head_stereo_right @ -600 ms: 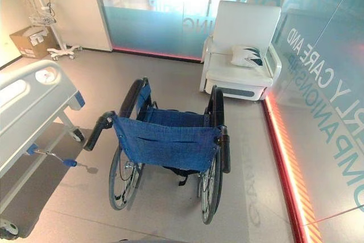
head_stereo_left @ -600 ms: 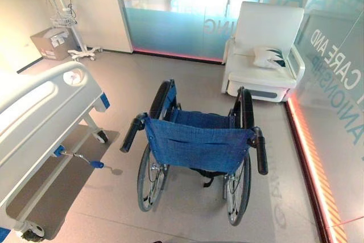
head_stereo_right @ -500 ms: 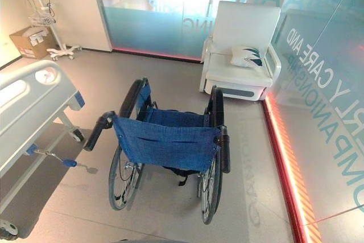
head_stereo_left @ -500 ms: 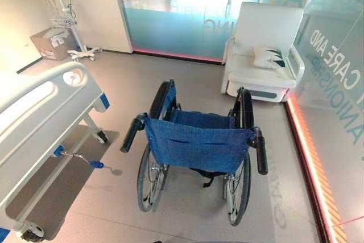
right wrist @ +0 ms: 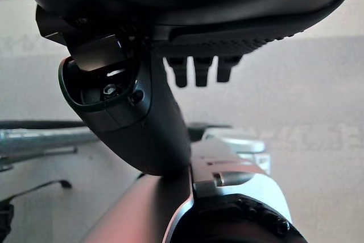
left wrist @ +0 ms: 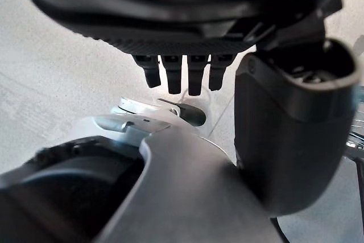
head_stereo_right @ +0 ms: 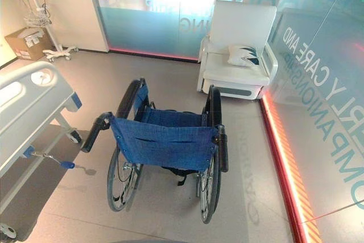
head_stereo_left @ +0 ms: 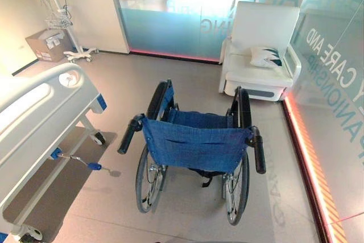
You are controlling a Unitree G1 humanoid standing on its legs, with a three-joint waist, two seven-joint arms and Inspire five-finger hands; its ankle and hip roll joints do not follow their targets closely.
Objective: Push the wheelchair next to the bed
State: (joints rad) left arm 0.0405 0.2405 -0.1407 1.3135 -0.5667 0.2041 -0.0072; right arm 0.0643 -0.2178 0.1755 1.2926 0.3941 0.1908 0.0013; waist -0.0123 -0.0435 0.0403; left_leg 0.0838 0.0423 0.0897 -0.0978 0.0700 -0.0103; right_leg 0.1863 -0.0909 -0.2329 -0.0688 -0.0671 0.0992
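Wheelchair (head_stereo_left: 196, 149) at 12 o'clock, bed (head_stereo_left: 34, 118) at 9, well apart from both hands' (left wrist: 187, 38) (right wrist: 199, 32) straight, empty fingers (left wrist: 173, 78).

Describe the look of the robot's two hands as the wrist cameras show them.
Left hand: glossy dark body, ribbed black palm strip, short blocky black fingers in a row, bulky dark thumb. Right hand: same dark build, with a hollow-ended thumb housing.

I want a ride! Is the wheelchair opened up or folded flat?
Opened up. The wheelchair stands on its wheels with its blue back stretched wide between the two handles, and nobody sits in it.
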